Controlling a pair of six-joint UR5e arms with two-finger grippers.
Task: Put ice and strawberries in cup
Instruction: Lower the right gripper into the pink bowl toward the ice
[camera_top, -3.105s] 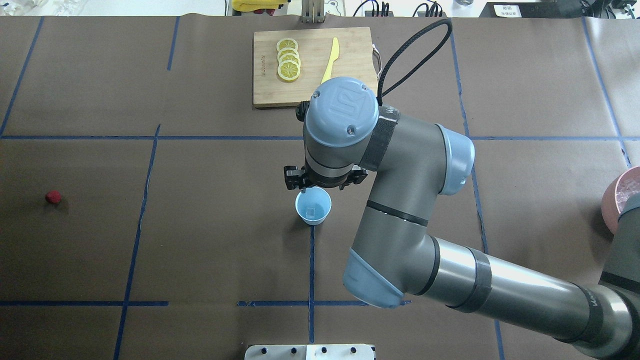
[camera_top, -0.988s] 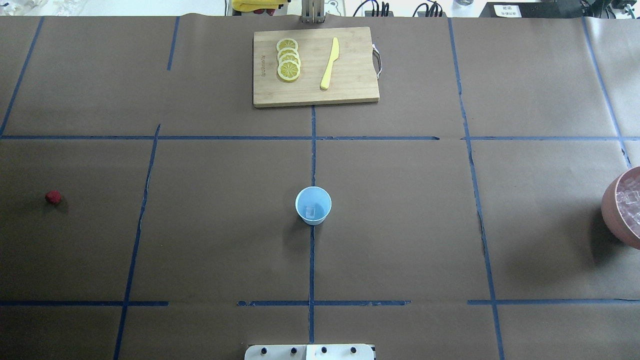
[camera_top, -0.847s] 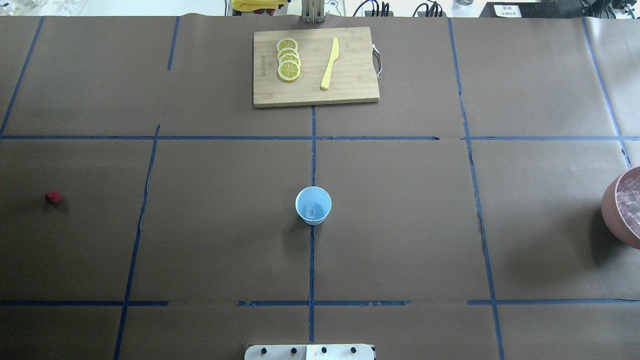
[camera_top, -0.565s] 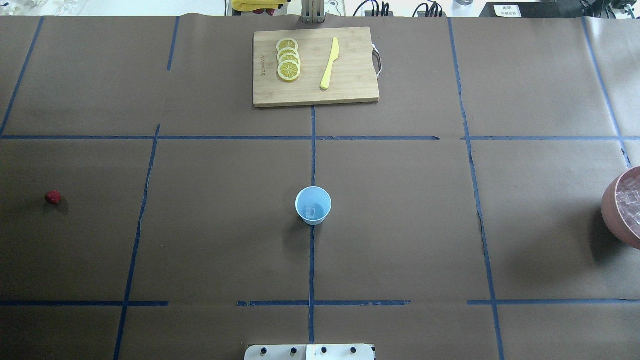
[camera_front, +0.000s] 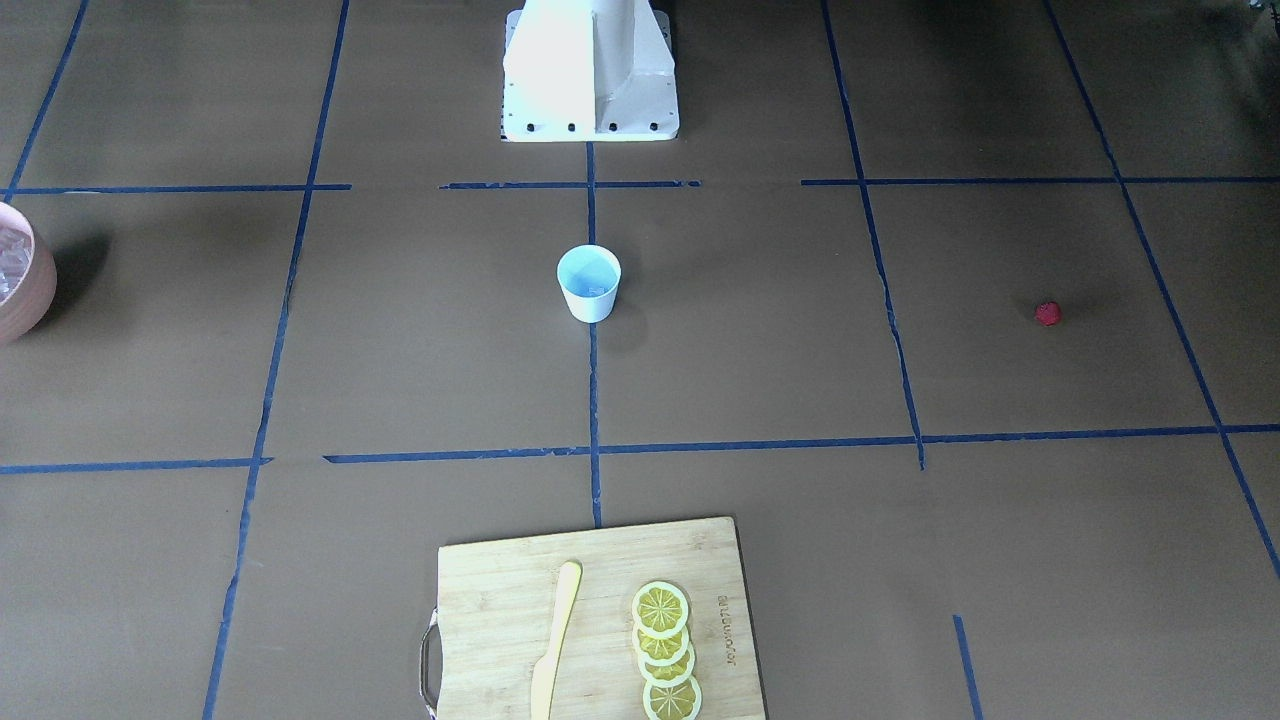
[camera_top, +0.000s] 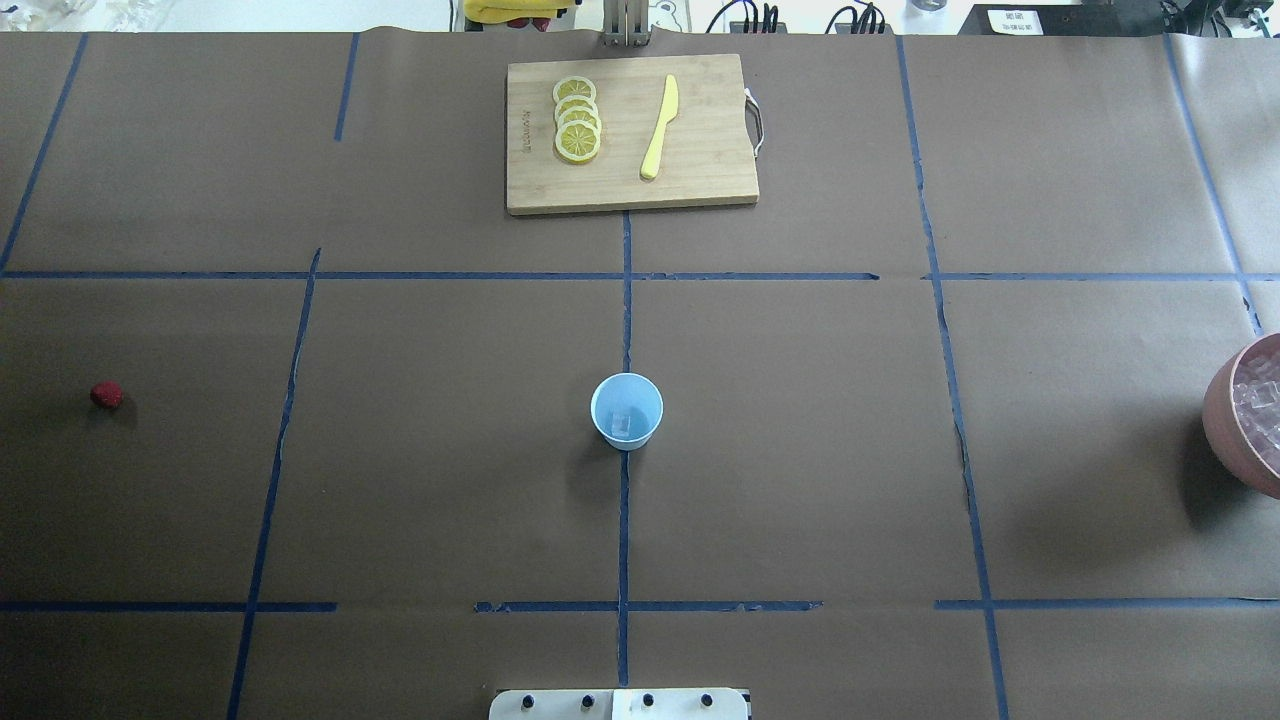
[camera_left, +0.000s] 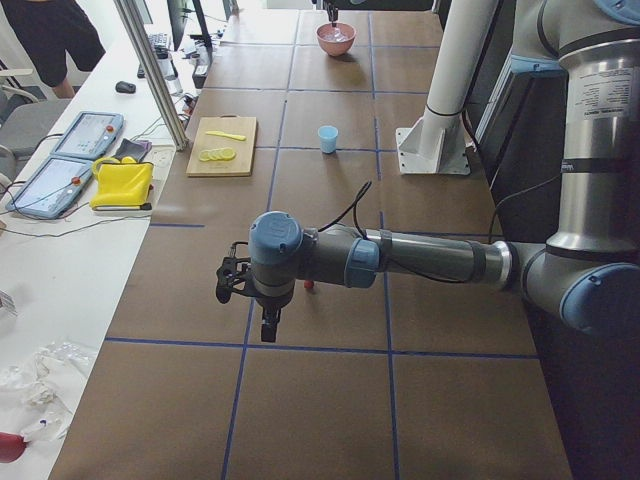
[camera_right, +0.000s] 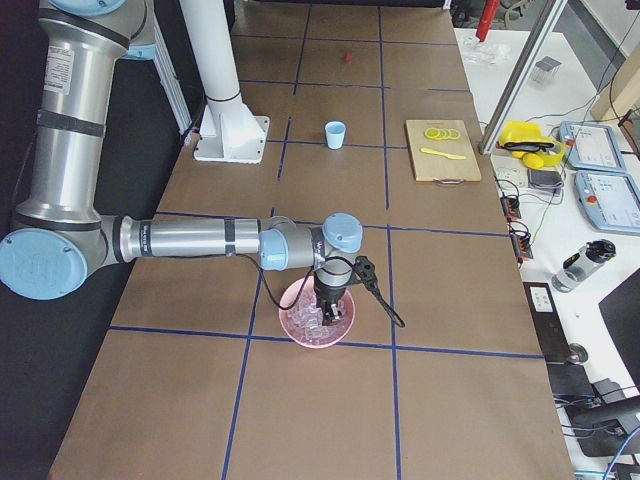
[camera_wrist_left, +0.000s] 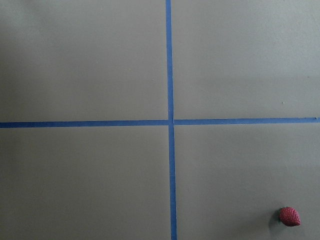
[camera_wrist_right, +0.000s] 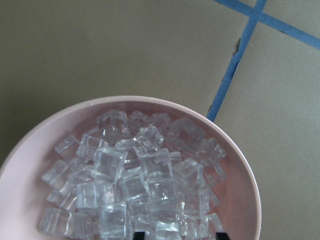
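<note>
The white cup (camera_top: 626, 411) with a pale blue inside stands at the table's middle, also in the front view (camera_front: 588, 283), with one ice cube (camera_top: 620, 424) in it. The strawberry (camera_top: 106, 394) lies far left on the table; it shows at the lower right of the left wrist view (camera_wrist_left: 289, 216). My left gripper (camera_left: 268, 322) hangs just beside it; I cannot tell whether it is open or shut. My right gripper (camera_wrist_right: 181, 235) is open just above the ice cubes (camera_wrist_right: 135, 175) in the pink bowl (camera_wrist_right: 245, 175).
The pink bowl (camera_top: 1225, 420) sits at the table's right edge. A wooden cutting board (camera_top: 700, 170) with lemon slices (camera_top: 577, 120) and a yellow knife (camera_top: 659, 128) lies at the far middle. The robot's white base (camera_front: 590, 70) stands on the near side of the cup.
About three seconds ago my right arm was over the cup; it has since pulled away to the right, out of the overhead view. Over the last second only my right gripper has moved.
</note>
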